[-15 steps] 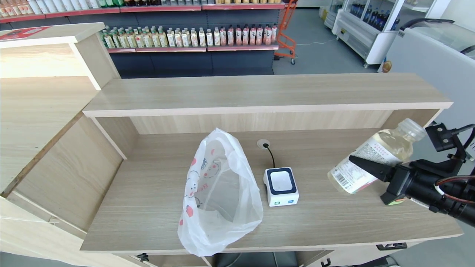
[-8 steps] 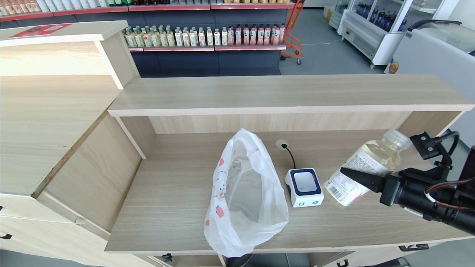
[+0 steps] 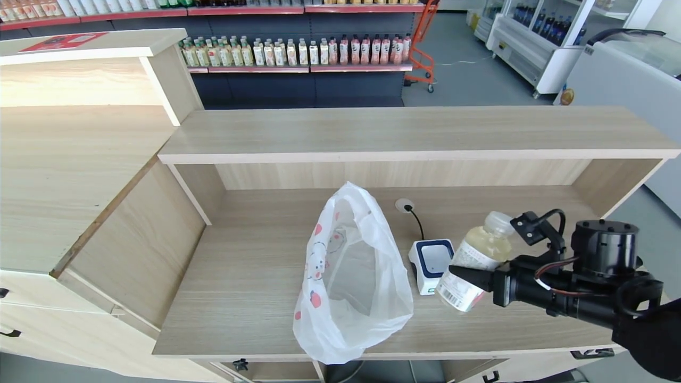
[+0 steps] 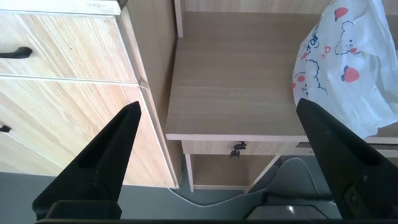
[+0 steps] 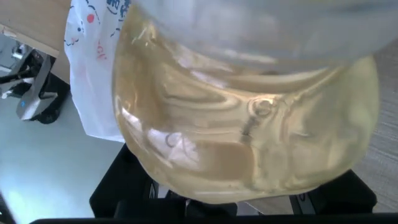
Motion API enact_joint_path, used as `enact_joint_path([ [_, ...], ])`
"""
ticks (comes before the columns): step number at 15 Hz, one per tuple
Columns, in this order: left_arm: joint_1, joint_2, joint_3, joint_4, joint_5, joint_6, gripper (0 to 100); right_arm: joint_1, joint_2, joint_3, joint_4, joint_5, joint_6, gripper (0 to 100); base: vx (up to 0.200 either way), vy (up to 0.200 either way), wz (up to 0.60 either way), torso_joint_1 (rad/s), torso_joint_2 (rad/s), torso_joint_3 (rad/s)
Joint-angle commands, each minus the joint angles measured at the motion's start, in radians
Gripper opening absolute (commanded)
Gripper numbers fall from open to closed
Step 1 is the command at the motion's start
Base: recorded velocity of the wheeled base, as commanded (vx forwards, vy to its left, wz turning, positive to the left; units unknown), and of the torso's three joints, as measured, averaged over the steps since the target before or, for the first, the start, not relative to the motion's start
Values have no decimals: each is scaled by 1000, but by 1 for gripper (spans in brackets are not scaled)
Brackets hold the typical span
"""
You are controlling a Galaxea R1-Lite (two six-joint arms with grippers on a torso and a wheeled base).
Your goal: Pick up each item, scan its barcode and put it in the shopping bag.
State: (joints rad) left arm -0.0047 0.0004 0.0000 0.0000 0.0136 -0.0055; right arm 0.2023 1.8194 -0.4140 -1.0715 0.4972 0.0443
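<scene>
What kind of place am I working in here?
Most likely a small shop's checkout: shelves of bottled drinks behind the wooden counter, glass-door coolers at the back, and a barcode scanner beside a shopping bag, with a bottle in the right gripper.

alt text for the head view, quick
The right gripper, jaws shut on a tilted bottle of pale yellow liquid, holds it above the counter beside the barcode scanner. An open white shopping bag stands on the scanner's other side.
</scene>
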Motion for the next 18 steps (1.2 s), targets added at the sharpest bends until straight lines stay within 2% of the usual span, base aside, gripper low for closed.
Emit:
enact_joint_path([
  [1, 0, 0, 0, 0, 0, -1, 100, 77, 161, -81, -21, 3, -38, 0, 0, 0, 0, 0, 0, 0],
  [4, 0, 0, 0, 0, 0, -1, 100, 155, 262, -272, -22, 3, -38, 0, 0, 0, 0, 0, 0, 0],
  [7, 0, 0, 0, 0, 0, -1, 100, 204, 357, -388, -25, 3, -69, 0, 0, 0, 0, 0, 0, 0],
  [12, 0, 0, 0, 0, 0, -1, 100, 213, 498, -546, -24, 6, -250, 0, 0, 0, 0, 0, 0, 0],
  [18, 0, 0, 0, 0, 0, -2, 100, 244, 617, -693, -22, 6, -345, 0, 0, 0, 0, 0, 0, 0],
])
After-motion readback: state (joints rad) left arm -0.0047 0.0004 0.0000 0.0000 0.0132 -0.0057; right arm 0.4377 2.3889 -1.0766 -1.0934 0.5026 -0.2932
